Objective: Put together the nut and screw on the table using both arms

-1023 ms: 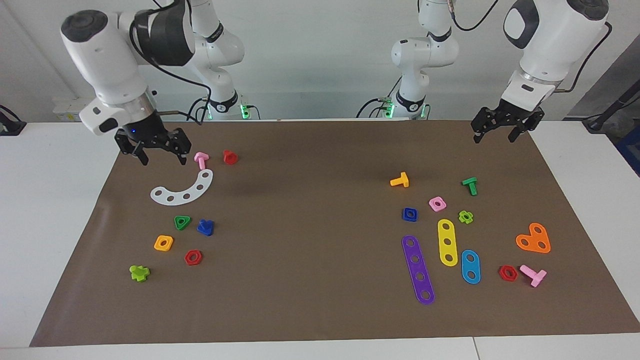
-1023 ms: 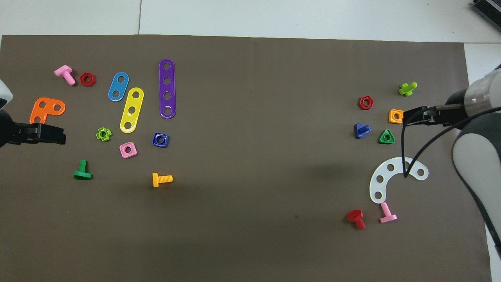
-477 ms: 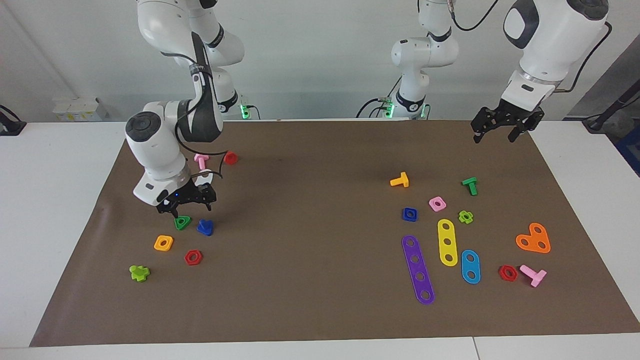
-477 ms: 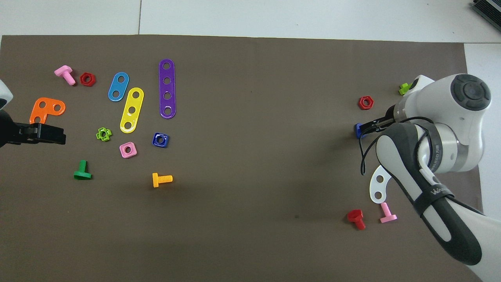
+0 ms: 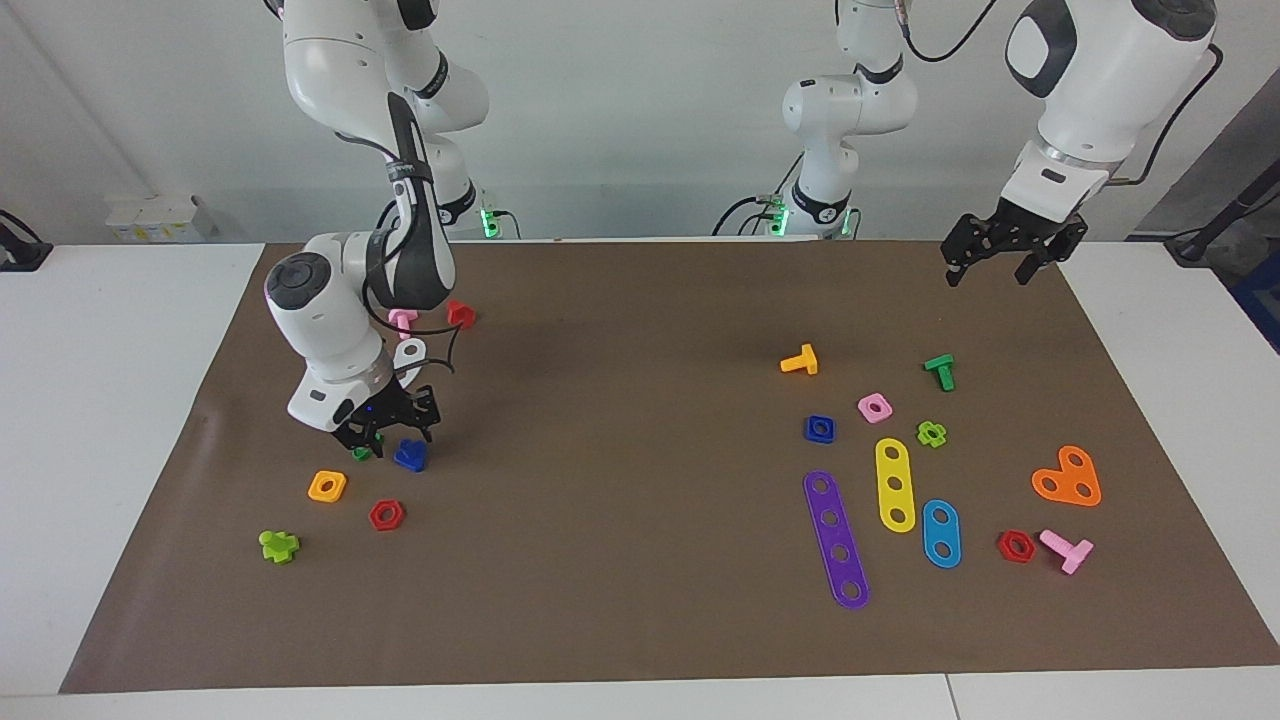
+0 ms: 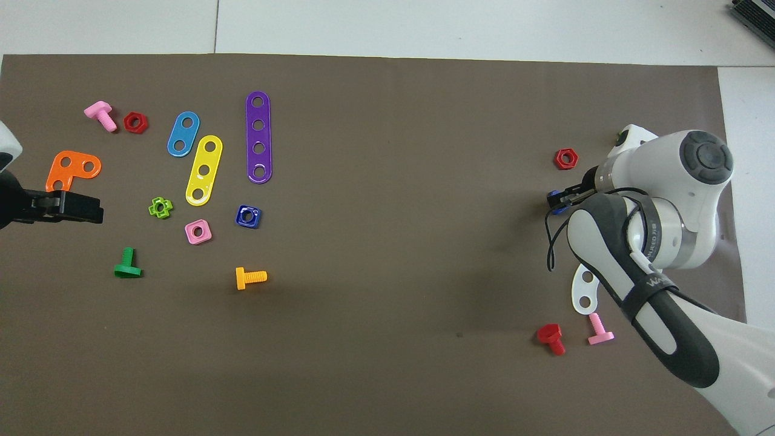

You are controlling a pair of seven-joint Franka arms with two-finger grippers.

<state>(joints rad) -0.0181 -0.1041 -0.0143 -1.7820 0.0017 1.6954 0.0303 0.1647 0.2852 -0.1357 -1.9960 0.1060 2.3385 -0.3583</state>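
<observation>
where mat lies brown: triangular-headed plastic screw (image 5: 410, 455)

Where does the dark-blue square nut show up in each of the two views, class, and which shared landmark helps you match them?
Facing view: the nut lies on the mat toward the left arm's end, beside the pink square nut.
Overhead view: the nut lies just nearer the robots than the purple strip.
Shared landmark: the purple strip.

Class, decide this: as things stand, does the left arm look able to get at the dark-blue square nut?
Probably yes. The left gripper hangs open above the mat's edge, and the dark-blue square nut lies uncovered, top exposed, apart from the pink square nut and purple strip beside it.
</observation>
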